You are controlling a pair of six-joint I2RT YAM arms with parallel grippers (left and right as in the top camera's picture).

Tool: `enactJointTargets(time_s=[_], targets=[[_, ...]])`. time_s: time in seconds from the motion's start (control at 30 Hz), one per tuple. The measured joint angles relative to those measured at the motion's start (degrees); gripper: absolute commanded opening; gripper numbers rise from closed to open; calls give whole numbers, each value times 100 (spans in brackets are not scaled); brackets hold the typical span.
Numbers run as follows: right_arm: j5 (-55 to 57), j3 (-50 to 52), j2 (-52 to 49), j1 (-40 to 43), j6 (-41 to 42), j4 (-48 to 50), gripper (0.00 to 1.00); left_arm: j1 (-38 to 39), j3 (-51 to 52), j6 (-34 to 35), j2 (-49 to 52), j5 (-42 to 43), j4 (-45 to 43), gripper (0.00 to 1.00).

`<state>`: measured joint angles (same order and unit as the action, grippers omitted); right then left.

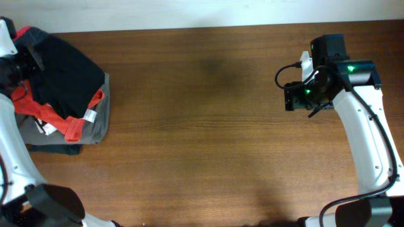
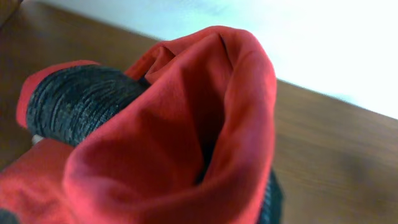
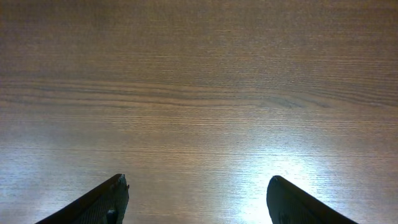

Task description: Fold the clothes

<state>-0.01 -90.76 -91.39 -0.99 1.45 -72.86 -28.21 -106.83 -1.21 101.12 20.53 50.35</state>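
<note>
The black leggings [image 1: 66, 75] lie draped over a pile at the far left of the table. My left gripper [image 1: 11, 70] is at their left end. In the left wrist view the orange-red lining [image 2: 180, 124] and grey heathered waistband [image 2: 74, 102] bunch right at the jaws and stand up off the table. They cover the fingers, which seem shut on the fabric. My right gripper [image 1: 291, 98] hovers at the right side, far from the clothes. It is open and empty over bare wood [image 3: 196, 199].
Under the leggings lie a red T-shirt with white print [image 1: 76, 126] and grey folded garments [image 1: 100, 120]. The brown wooden table [image 1: 208, 126] stretches between the two arms. A pale wall runs along its far edge.
</note>
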Motion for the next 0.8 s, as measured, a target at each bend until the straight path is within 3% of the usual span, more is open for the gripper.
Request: enactJointTargets(time_s=[0.47, 0.57, 0.67, 0.8], targets=[[0, 0, 0, 0, 0, -59, 75, -730, 0, 17, 1207, -754, -428, 2], [2, 0, 0, 2, -2, -66, 75, -852, 0, 28, 1279, -756, -380, 42], [0, 0, 0, 2, -2, -66, 75, -940, 0, 42, 1292, -776, -339, 43], [0, 0, 0, 0, 0, -68, 75, -1117, -2, 48, 1292, -688, -229, 52]])
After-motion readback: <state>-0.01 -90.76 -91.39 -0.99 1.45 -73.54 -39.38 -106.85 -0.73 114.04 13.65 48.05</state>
